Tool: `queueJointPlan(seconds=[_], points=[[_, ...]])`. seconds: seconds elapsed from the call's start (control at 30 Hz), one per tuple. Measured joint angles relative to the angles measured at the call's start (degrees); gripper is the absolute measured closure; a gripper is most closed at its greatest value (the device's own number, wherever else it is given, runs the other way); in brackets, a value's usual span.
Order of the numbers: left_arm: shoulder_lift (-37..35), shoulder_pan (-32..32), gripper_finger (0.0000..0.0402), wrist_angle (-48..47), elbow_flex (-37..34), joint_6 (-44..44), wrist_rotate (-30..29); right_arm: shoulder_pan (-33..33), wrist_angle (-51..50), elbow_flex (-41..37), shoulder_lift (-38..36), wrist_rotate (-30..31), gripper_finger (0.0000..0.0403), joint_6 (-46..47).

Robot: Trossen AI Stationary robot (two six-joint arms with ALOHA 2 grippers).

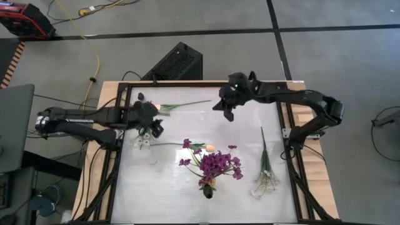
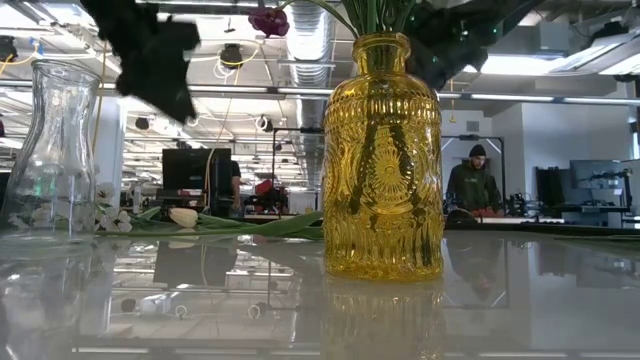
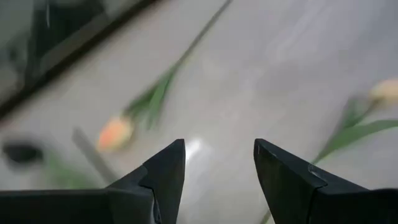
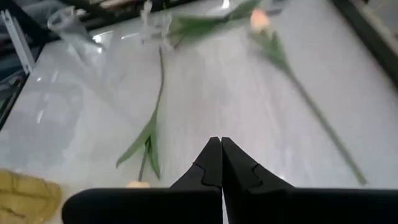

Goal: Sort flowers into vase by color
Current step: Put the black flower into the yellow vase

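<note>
Yellow vase [image 2: 384,160] stands nearest, purple flowers [image 1: 215,164] already in it. Left gripper [image 3: 217,165], fingers spread, hovers over a peach tulip [image 3: 115,132], likely to grasp it. Right gripper [image 4: 219,158], pressed together, moves above mid-table. White spray [image 1: 266,178] unsorted.

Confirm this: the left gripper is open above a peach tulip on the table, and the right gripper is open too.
Not quite. The left gripper is open near a peach tulip, but the right gripper is shut, fingers pressed together, as the right wrist view shows.
</note>
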Motion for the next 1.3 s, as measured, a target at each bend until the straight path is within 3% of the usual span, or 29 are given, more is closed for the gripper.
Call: queueJointPlan(seconds=[0.07, 0.3, 0.7, 0.87, 1.13, 1.3], points=[[1.22, 4.82, 0.0221, -4.00, 0.00, -1.81, 2.95, 0.68, 0.45, -0.71, 0.93, -0.18, 0.0379, -0.45], [5.17, 18.52, 0.0221, -8.81, -0.02, -6.33, 0.97, 3.64, 0.40, -0.75, 2.47, -2.55, 0.0375, -2.43], [17.27, 29.31, 0.0221, -8.73, -0.31, -6.30, 0.74, 6.65, 0.25, -0.75, 1.89, -3.13, 0.0375, -2.85], [20.45, 32.88, 0.0221, 1.94, -8.40, -5.95, 2.76, 8.30, 0.10, -0.75, 1.89, -3.13, 0.0374, -2.87], [19.34, 35.36, 0.0223, 20.43, -19.82, -5.99, 4.19, 9.28, 0.12, -0.75, 1.89, -3.10, 0.0375, -2.95], [19.60, 35.59, 0.0278, 21.68, -20.37, -5.52, 4.87, 9.20, 0.49, -0.75, 1.89, -2.72, 0.0375, -1.29]])
